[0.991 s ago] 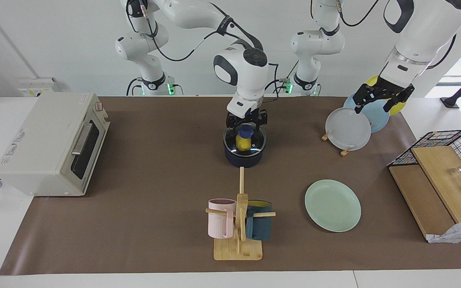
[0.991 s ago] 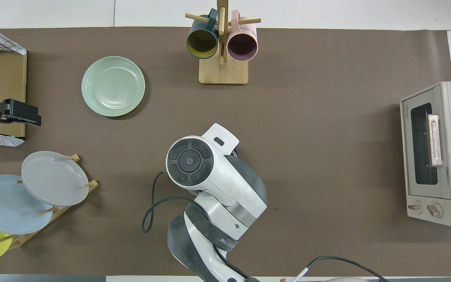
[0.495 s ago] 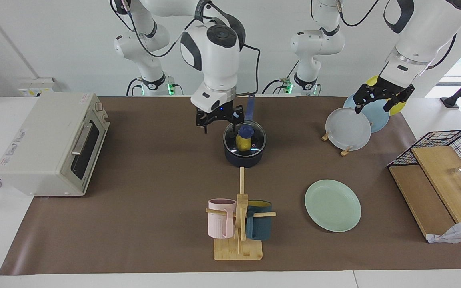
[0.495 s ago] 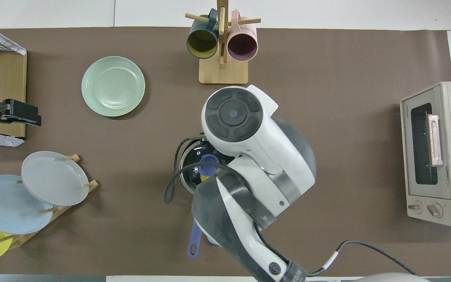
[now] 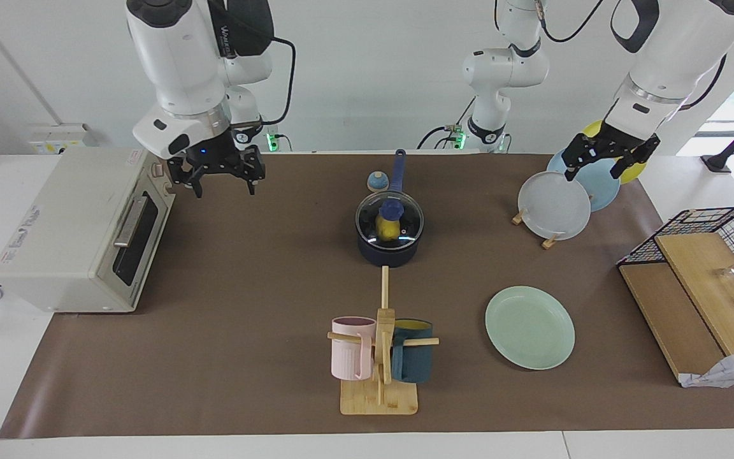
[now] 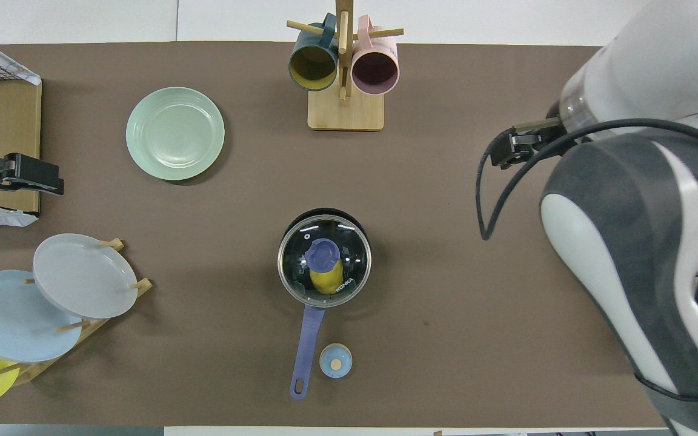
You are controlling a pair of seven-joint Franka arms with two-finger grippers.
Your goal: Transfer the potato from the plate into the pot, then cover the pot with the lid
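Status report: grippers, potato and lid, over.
Right gripper open, empty, up beside the toaster oven. Left gripper open over the plate rack. Potato in pot, lid on. Nothing obstructing.

A: The lid [image 5: 390, 222] looks like clear, glossy glass with a metal rim; the potato [image 6: 326, 280] under it shines like plastic.

B: The pot [image 5: 388, 252] is dark and matt. The plate [image 5: 529, 327] is smooth with a soft sheen.

A: The mug rack [image 5: 380, 389] is pale wood, on a matt brown mat [image 5: 246, 306].
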